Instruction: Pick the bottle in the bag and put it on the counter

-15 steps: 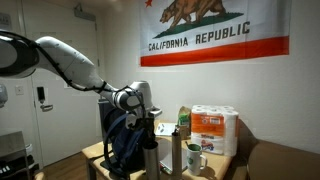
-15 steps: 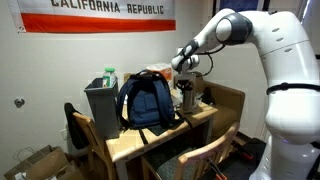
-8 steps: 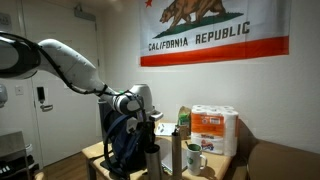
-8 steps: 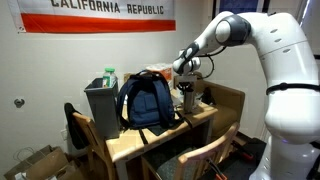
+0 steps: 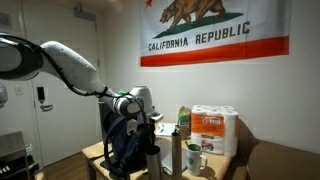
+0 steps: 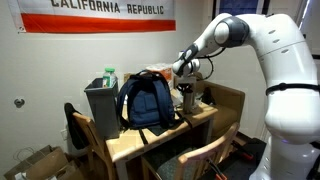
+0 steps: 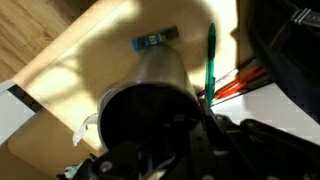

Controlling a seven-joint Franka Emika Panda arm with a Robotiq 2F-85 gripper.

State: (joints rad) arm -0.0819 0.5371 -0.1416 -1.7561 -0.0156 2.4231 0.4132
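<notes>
The dark grey bottle (image 7: 150, 95) stands upright just beside the dark navy bag (image 6: 148, 100), its base at the tan counter (image 7: 85, 55). My gripper (image 6: 186, 82) comes down over its top and looks shut on it; in the wrist view the bottle fills the space between the dark fingers. The bottle also shows below the gripper in both exterior views (image 5: 151, 157) (image 6: 186, 99). The bag (image 5: 125, 145) sits upright on the counter; its edge is at the right of the wrist view (image 7: 290, 40).
A taller slim steel cylinder (image 5: 172, 156), a white mug (image 5: 195, 158), a paper towel pack (image 5: 213, 130) and a carton (image 5: 184, 120) stand nearby. A green pen (image 7: 211, 60) and a blue item (image 7: 152, 40) lie by the bottle. A grey bin (image 6: 102, 105) stands behind the bag.
The gripper has sunk slightly with the bottle, beside the bag. Nothing else has moved.
</notes>
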